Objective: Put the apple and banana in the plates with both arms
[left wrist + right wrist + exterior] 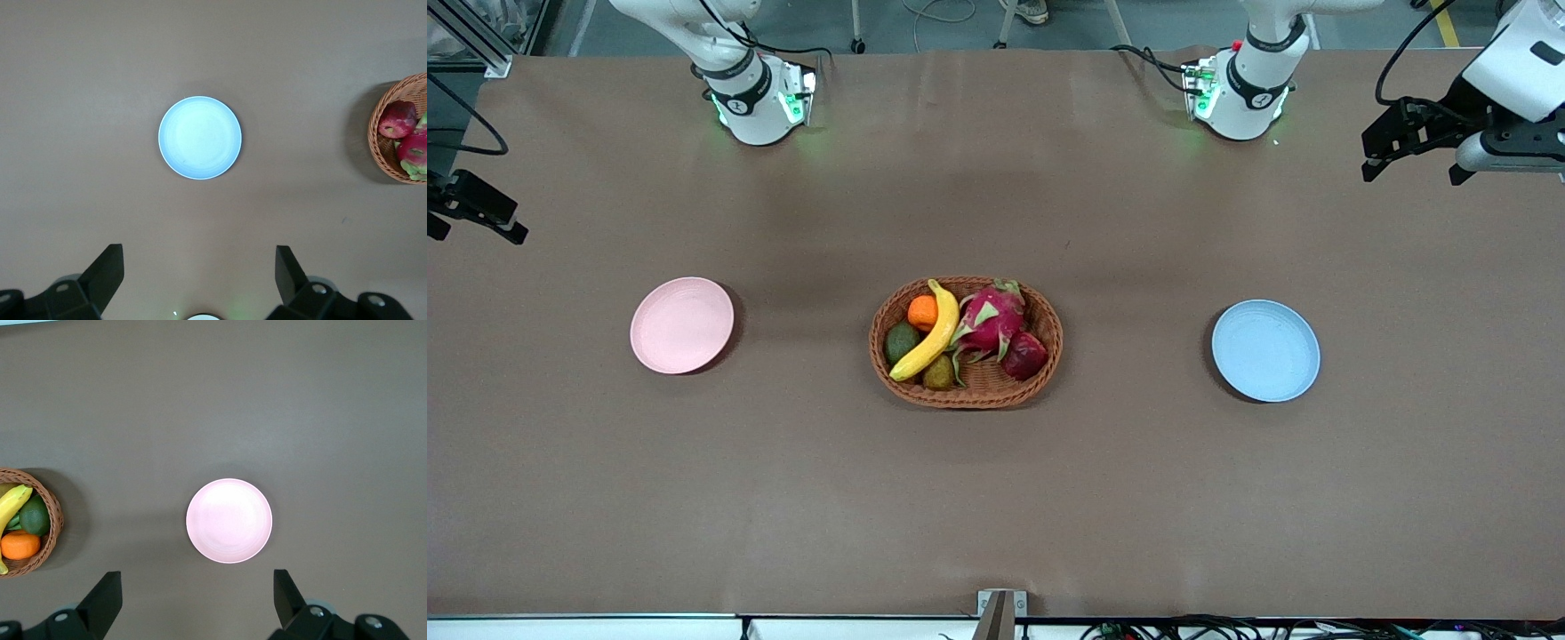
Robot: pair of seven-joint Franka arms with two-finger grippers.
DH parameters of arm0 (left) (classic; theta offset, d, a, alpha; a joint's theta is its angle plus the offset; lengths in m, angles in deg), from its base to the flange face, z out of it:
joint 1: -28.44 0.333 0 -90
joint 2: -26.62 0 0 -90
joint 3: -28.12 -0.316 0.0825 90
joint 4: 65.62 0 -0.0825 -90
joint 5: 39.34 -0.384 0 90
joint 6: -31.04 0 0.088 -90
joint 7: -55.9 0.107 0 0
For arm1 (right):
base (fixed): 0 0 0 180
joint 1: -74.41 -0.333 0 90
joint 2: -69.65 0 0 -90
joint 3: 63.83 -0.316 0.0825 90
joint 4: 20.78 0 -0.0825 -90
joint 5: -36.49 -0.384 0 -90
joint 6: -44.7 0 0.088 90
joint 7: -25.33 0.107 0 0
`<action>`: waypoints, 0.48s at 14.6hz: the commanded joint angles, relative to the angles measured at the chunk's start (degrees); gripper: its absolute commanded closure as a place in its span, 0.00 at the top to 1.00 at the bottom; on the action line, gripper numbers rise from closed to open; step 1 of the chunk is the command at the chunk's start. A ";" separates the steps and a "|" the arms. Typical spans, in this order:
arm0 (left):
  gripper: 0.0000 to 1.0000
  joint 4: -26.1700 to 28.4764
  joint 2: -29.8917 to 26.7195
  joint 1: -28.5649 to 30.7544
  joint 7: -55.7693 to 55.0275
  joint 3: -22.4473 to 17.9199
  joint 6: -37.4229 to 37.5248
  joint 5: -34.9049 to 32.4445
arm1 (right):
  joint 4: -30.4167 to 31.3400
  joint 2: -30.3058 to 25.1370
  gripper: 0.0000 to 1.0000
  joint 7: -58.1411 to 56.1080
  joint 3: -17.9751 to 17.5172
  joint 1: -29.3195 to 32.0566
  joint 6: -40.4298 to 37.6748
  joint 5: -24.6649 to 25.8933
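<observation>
In the front view there is one woven basket in the middle of the table, and no label or writing can be read on anything. It holds one banana at about 9 o'clock, one apple at 4 o'clock, one dragon fruit, one orange and two dark green fruits. There are two plates: the pink plate toward the right arm's end and the blue plate toward the left arm's end, both bare. The left gripper hangs high over its end of the table; the right gripper hangs over its own end.

In the left wrist view, the left gripper's two fingers stand wide apart, gripping nothing, above the blue plate.

In the right wrist view, the right gripper's fingers are also spread wide, with the pink plate below.
</observation>
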 commanded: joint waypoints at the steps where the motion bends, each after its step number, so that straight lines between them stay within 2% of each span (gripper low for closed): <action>1: 1.00 -1.07 0.14 0.12 0.30 -0.13 1.17 -0.09 | 1.19 -1.29 1.00 0.54 -0.26 -0.30 0.49 1.16; 3: 1.00 -1.68 0.31 0.12 0.39 -0.22 1.17 -0.18 | 1.01 -1.20 1.00 0.72 -0.26 -0.21 0.31 1.08; 7: 1.00 -5.11 4.35 -0.23 0.74 0.04 1.17 -2.98 | 0.84 -1.11 1.00 0.54 -0.26 -0.21 -0.13 1.16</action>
